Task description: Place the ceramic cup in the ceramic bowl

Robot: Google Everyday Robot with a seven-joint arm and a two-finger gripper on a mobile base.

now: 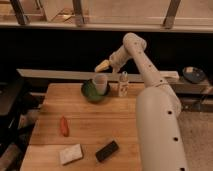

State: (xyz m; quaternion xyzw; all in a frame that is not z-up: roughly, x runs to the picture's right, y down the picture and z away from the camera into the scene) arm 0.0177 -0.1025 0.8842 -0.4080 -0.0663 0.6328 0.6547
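The pale whitish-grey ceramic cup (100, 84) stands upright inside the dark green ceramic bowl (90, 93), at the bowl's right side, near the back of the wooden table (85, 131). My gripper (102, 65) hangs just above the cup and a little behind it, clear of its rim. Its yellowish fingers are open and hold nothing. The white arm reaches in from the right.
A slim clear bottle (122, 84) stands right of the bowl, close to the cup. A red-orange carrot-like thing (64, 126), a white sponge (70, 154) and a black block (107, 150) lie nearer the front. A dark dish (192, 74) sits on the ledge at right.
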